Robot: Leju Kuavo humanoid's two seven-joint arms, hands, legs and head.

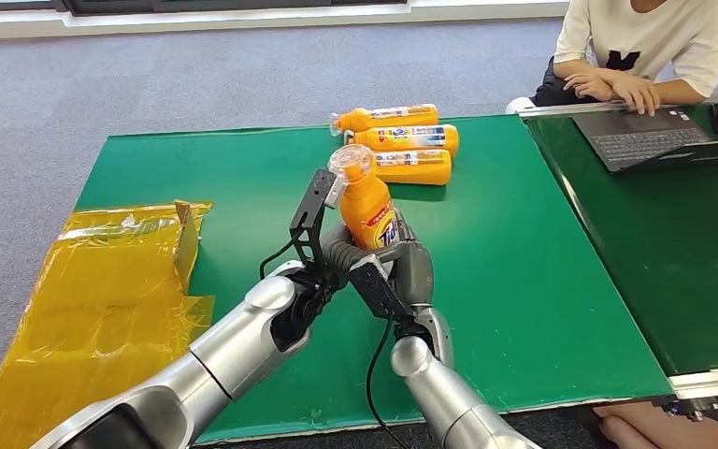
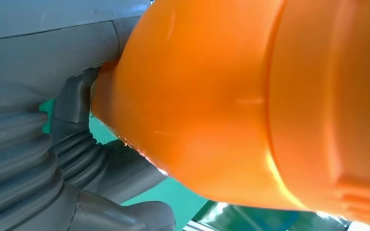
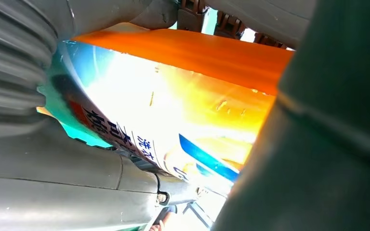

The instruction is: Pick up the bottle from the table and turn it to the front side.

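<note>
An orange detergent bottle (image 1: 370, 211) with a clear cap is held upright above the green table (image 1: 524, 281), its label turned toward me. My left hand (image 1: 323, 260) grips it from the left and my right hand (image 1: 409, 269) grips it from the right, low on its body. In the left wrist view the plain orange side of the bottle (image 2: 231, 96) presses against my left hand (image 2: 24, 159). In the right wrist view the printed label of the bottle (image 3: 173, 110) sits between my right hand (image 3: 53, 163) and its dark fingers (image 3: 323, 144).
Three more orange bottles (image 1: 409, 152) lie side by side at the table's far edge. A yellow plastic-wrapped box (image 1: 112, 281) sits at the left. On a second table at the right a person (image 1: 645, 47) rests both hands by a laptop (image 1: 650, 138).
</note>
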